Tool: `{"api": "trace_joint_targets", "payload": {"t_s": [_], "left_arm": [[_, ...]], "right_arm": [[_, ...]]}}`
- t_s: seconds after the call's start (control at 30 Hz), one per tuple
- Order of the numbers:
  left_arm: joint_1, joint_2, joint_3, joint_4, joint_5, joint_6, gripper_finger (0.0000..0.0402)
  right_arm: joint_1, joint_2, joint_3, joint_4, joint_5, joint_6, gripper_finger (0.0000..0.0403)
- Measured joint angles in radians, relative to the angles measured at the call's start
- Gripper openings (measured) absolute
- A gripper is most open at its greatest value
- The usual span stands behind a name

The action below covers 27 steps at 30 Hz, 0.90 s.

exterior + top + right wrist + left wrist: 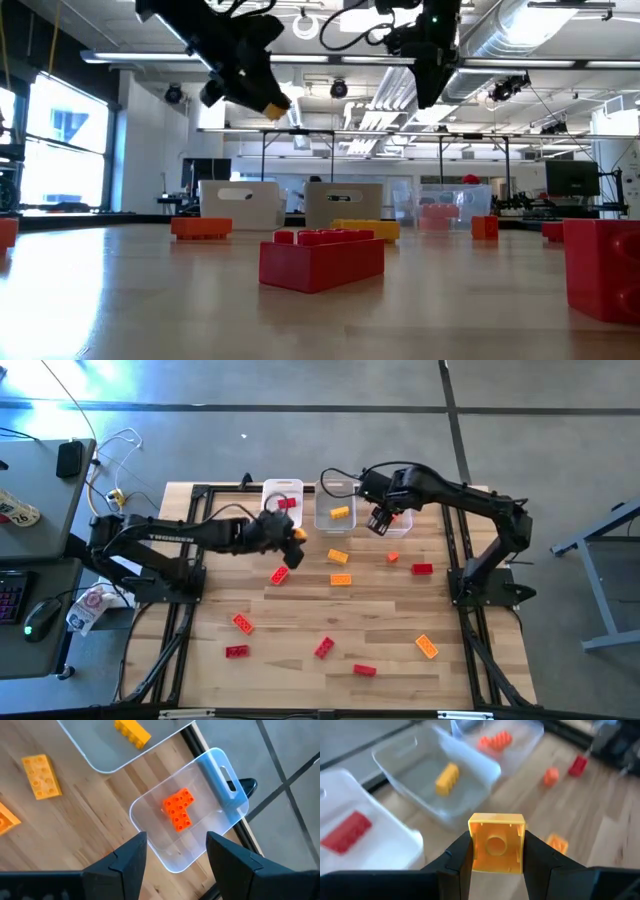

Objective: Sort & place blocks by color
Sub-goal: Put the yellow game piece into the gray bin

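Note:
Small bricks in red, yellow-orange and orange-red lie scattered on the wooden table (300, 610). Three clear bins stand along the far edge: the left bin (283, 492) holds a red brick, the middle bin (337, 510) a yellow brick (447, 779), the right bin (220, 795) orange-red bricks (179, 810). My left gripper (296, 536) hangs above the table just near of the left and middle bins, shut on a yellow brick (496, 842). My right gripper (175, 855) is open and empty, raised over the right bin. My left gripper pinches the yellow brick (276, 102) between its two fingers, one on each of two opposite side walls (480, 851). The brick's hollow underside faces the wrist camera. It is lifted clear of the table, well above it in the low view.
Loose bricks on the table include a red one (279, 575), two yellow-orange ones (340, 568), an orange-red one (393, 557), a red one (421, 569) and several more toward the near edge (324, 648). Dark frame rails (180, 630) run along the table's sides.

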Motion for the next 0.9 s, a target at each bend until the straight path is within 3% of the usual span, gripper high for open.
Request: {"api": "trace_joint_targets", "payload": {"t_s": [0.4,0.63,0.77,0.9], "left_arm": [[0.166,0.039,0.000,0.277,0.166,0.149,0.0106],[0.222,0.136,0.001,0.432,0.246,0.166,0.0106],[0.258,0.189,0.007,0.445,0.246,0.180,0.0107],[0.292,0.252,0.043,0.434,0.287,0.181,0.0107]], "right_arm": [[0.000,-0.030,0.000,0.063,-0.008,0.021,0.0193],[0.000,-0.029,0.000,0.103,-0.010,0.015,0.0193],[0.000,-0.029,0.000,0.098,-0.018,0.015,0.0193],[0.000,-0.029,0.000,0.090,-0.095,0.015,0.0193]]}}
